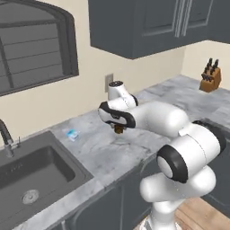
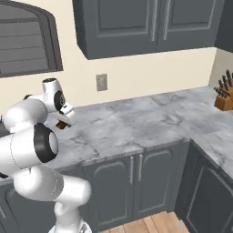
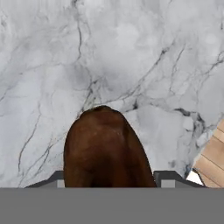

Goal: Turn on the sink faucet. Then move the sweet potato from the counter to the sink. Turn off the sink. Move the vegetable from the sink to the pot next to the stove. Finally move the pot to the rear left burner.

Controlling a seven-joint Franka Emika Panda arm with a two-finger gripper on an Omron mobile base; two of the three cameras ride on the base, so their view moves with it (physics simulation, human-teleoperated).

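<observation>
A grey marble counter [image 1: 112, 148] runs along a cream wall under dark cabinets, with a dark sink [image 1: 40, 173] sunk into its left end, the faucet [image 1: 6, 134] rising at the basin's back edge, and a knife block [image 1: 210, 77] far off at the right rear corner. The basin looks dry and no water stream is visible at the spout, though the pictures are too coarse to be sure. The gripper [image 1: 118, 129] hangs over the middle of the counter, well to the right of the sink, and the sweet potato [image 3: 105, 148] sits between its fingers: the hand view shows the brown root bulging up between the two dark fingertips [image 3: 168, 179] with marble beneath it and no contact shadow, so it appears lifted clear, clamped across its width with the jaws partly apart around it. From the base views only a brown sliver shows under the hand. A small blue-and-white object [image 1: 72, 134] lies on the counter near the sink's right rear corner. The root should be firm and fairly dense, with a dry, matte skin that grips well; its taper is the hazard, since a hold near either end could squeeze it out, so the thick middle, where it seems held now, is the right place. The carry to the sink looks like the step in hand.
</observation>
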